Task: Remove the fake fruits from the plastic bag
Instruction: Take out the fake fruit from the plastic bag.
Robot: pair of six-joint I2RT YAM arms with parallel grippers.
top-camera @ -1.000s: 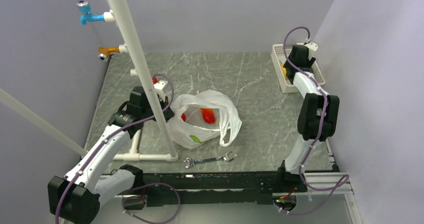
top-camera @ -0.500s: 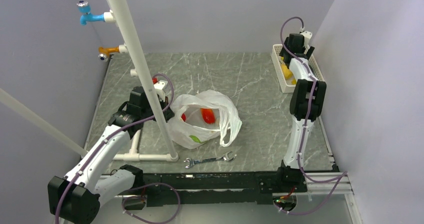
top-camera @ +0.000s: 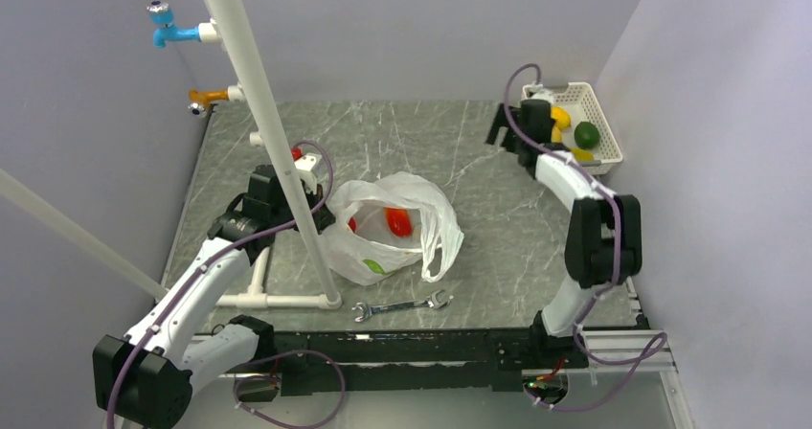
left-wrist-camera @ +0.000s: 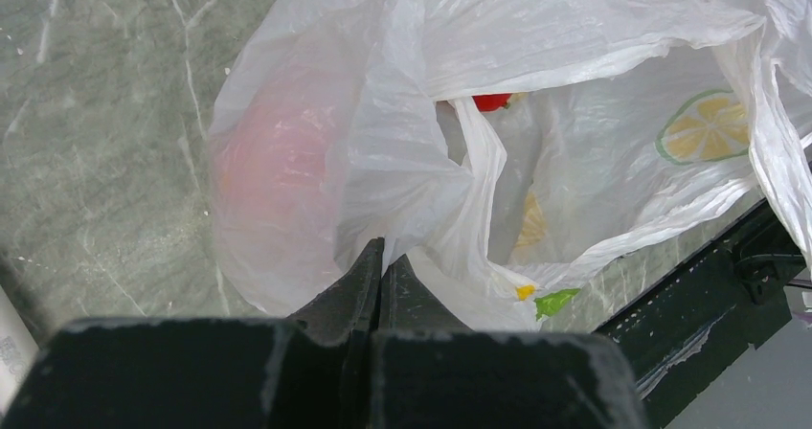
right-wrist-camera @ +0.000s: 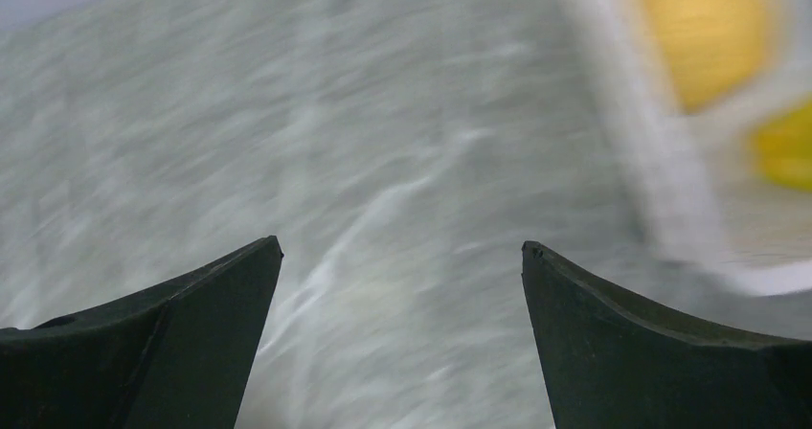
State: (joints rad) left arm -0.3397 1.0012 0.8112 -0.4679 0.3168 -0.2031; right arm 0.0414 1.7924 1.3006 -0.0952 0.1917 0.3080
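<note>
Plastic bag point(top-camera: 388, 230): lies crumpled near the middle of the marble-patterned table point(top-camera: 431, 132), mouth open towards the top, one loop handle trailing on its right side
Inside the bag: a red-orange fruit point(top-camera: 398, 221) in the open mouth, and a smaller red piece point(top-camera: 351, 224) near the left edge; in the left wrist view a pinkish shape point(left-wrist-camera: 268, 170) shows through the film
Left gripper point(left-wrist-camera: 381, 257): fingers pressed together, pinching a fold of the bag's left edge
Right gripper point(right-wrist-camera: 402, 247): jaws spread wide, nothing between them, over bare table just left of the white lattice basket point(top-camera: 613, 146); this view is blurred
Basket contents: a green lime point(top-camera: 586, 135) and yellow fruit point(top-camera: 560, 118)
Wrench point(top-camera: 402, 306): on the table in front of the bag, apart from it
White pipe frame point(top-camera: 268, 132): stands between the left arm and the bag
</note>
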